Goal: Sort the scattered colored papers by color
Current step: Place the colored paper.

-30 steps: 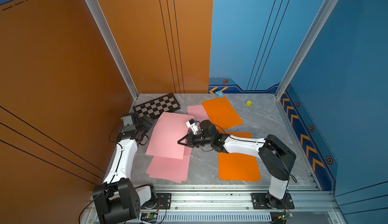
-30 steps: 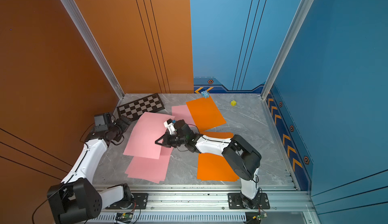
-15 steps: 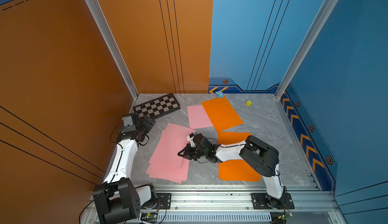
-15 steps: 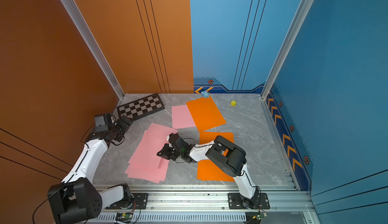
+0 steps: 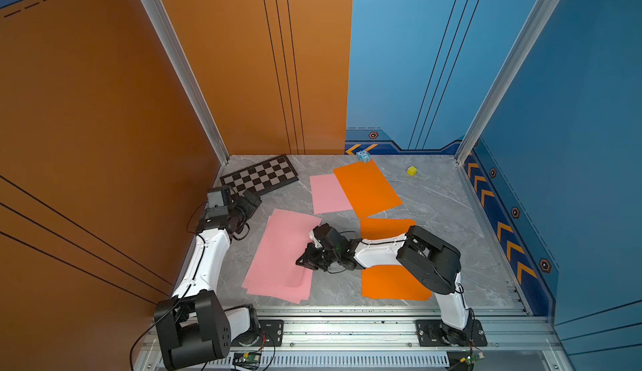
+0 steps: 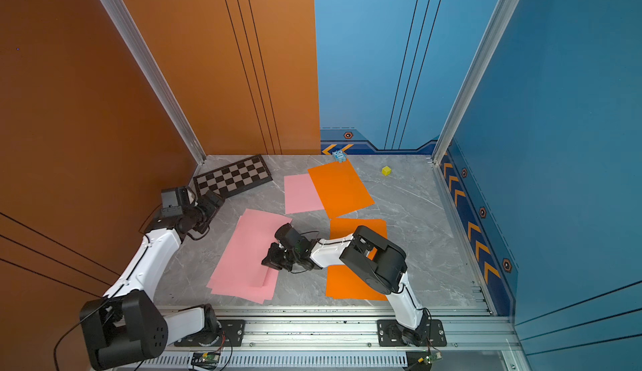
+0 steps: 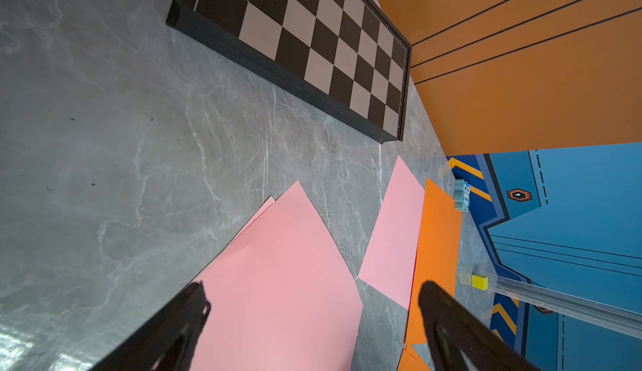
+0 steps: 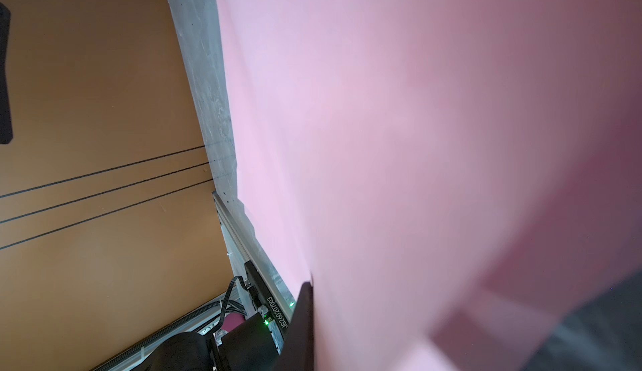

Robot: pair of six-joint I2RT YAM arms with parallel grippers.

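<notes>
Left gripper (image 5: 252, 201): fingers spread wide, holding nothing, hovering near the corner of the checkered board (image 5: 260, 178), well clear of the papers

Pink pile (image 5: 267, 287), near-left on the worktop (image 5: 434, 206): lies flat, sheets a little fanned. Top pink sheet (image 5: 283, 240) rests over it. Its long axis runs near to far, with the far end leaning slightly right and skewed a touch against the sheets below. Its near right corner looks a bit lifted or curled

Right gripper (image 5: 303, 262): fingers pressed together at the right edge of the top pink sheet, and they look to be pinching that edge. In the right wrist view pink fills nearly the whole frame right against one finger (image 8: 302, 317)

Step in hand, as judged: laying this pink sheet onto the pink pile

Next move calls for: let go once the sheet sits flat, then back off low and sideways so the thin paper isn't dragged askew

Far pink sheet (image 5: 326, 193): apart from the pile, long axis left to right, right edge tucked under the far orange sheet (image 5: 366, 188). Likely the next one to fetch, and it needs sliding out from under

Orange, right of centre: the far sheet lies on a diagonal. The near orange pile (image 5: 382, 226) is partly hidden by the right arm. That pile has its long axis near to far. Far sheet not yet stacked
</notes>
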